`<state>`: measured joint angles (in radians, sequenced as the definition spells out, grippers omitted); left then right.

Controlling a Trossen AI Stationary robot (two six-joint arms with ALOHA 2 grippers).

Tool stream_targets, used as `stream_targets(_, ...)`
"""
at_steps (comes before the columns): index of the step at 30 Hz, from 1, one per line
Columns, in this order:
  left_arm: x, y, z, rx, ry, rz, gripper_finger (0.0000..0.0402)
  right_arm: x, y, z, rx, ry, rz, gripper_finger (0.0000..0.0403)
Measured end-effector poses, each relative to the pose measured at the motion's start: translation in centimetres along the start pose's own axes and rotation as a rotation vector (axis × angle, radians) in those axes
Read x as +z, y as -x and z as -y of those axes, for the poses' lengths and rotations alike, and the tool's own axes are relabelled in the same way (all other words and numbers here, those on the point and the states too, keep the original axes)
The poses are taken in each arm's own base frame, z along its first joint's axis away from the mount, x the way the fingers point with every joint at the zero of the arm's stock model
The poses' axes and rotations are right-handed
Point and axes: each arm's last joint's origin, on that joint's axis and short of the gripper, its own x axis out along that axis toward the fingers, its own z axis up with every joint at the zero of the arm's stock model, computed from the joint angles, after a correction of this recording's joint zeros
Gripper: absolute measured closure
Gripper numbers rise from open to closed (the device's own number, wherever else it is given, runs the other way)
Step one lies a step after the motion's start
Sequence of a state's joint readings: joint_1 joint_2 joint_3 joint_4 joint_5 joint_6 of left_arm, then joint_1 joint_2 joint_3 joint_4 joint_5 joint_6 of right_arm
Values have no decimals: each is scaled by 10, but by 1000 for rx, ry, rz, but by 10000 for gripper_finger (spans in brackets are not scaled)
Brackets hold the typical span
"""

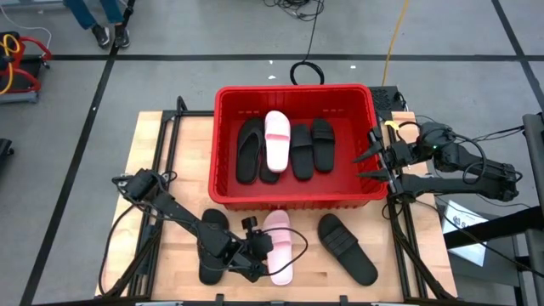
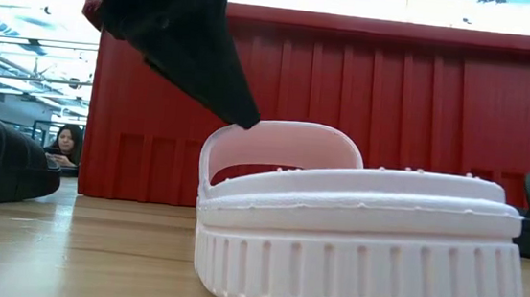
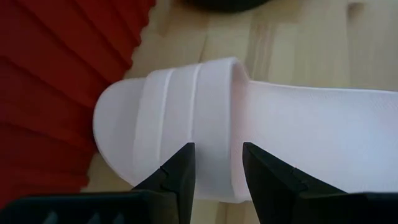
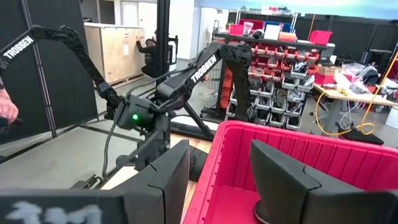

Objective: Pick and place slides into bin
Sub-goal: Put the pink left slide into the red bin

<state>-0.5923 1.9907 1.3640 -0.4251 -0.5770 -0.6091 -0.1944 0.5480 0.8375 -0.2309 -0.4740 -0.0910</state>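
The red bin (image 1: pixel 295 144) sits at the middle of the wooden table (image 1: pixel 170 144) and already holds five slides: a black one (image 1: pixel 249 150), a pink one (image 1: pixel 277 141) with another black one partly under it, and two more black ones (image 1: pixel 302 151) (image 1: pixel 322 143). On the table in front of the bin lie three more: a black slide (image 1: pixel 212 246) towards the left arm's side, a pink slide (image 1: pixel 280 246) in the middle, and another black slide (image 1: pixel 347 248) lying at an angle on the right. The bin's front wall stands just behind the pink slide, and the black one lies close beside it under the left arm. The left gripper (image 1: pixel 265 245) is low over the pink slide on the table, fingers partly open, with the strap (image 3: pixel 186 106) just ahead of the fingertips (image 3: pixel 180 168); in the low view one dark fingertip (image 2: pixel 239 117) touches or nearly touches the strap's top edge, and nothing is held. The right gripper (image 1: pixel 367 157) hovers at the bin's right wall, its jaws partly open and empty, pointing in over the rim (image 4: pixel 292 140). In the low view a person (image 2: pixel 66 144) shows far off in the room behind the table.
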Motion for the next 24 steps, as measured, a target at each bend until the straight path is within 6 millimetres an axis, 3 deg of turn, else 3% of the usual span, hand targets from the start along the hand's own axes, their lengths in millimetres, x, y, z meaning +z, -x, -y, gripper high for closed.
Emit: stream_targets(24, -5, -3, -14, 112, 26, -63, 270, -3, 0, 0, 2, -14, -32, 243)
